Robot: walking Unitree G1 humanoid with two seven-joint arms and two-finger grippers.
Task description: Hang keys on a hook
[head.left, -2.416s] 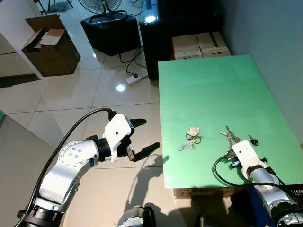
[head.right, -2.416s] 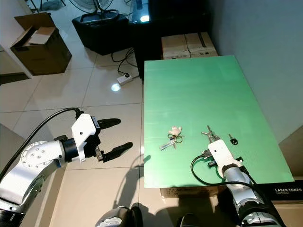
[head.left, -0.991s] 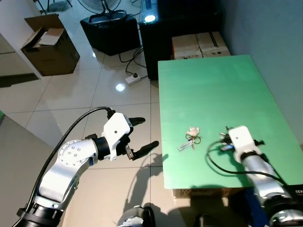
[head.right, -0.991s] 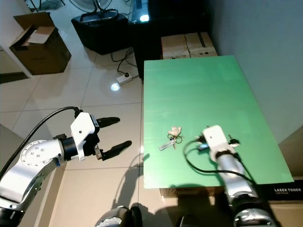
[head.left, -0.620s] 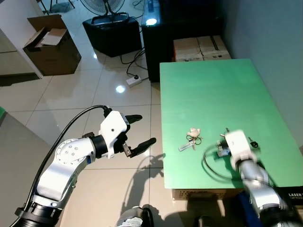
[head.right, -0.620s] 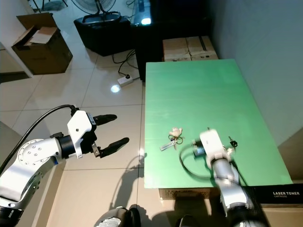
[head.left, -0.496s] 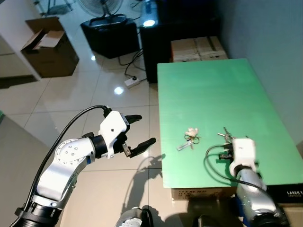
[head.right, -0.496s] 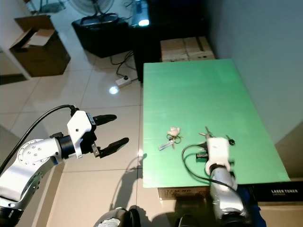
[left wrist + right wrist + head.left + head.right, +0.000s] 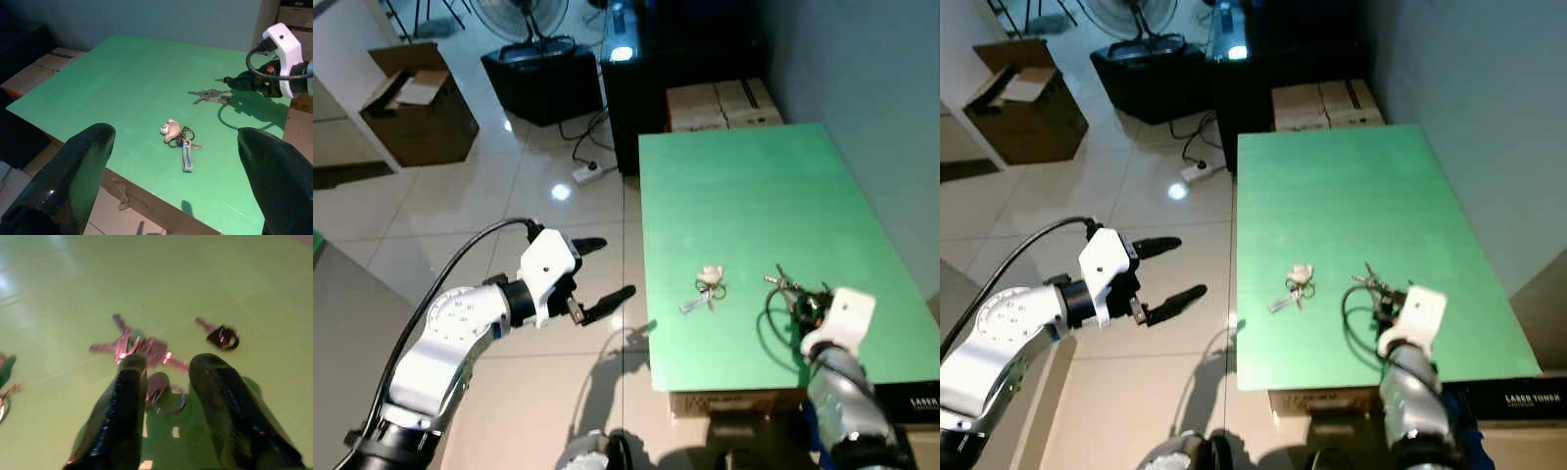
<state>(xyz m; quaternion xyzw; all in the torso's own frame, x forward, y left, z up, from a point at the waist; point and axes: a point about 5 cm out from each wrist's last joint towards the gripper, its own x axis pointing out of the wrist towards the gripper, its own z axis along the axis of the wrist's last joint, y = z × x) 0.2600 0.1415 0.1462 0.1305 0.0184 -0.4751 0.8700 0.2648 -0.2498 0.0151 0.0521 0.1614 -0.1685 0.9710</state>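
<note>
1. The right pincer (image 9: 164,396) has swung round and hangs low, its fingers parted above the silver bunch of keys (image 9: 142,348) near the green surface's (image 9: 744,186) right edge.
2. No grip yet; closing comes next.
3. The left pincer (image 9: 602,269) stays open off the surface's left edge.

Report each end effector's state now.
Left end effector: open, empty, over the floor.
Right end effector: open, hovering above the key bunch.
</note>
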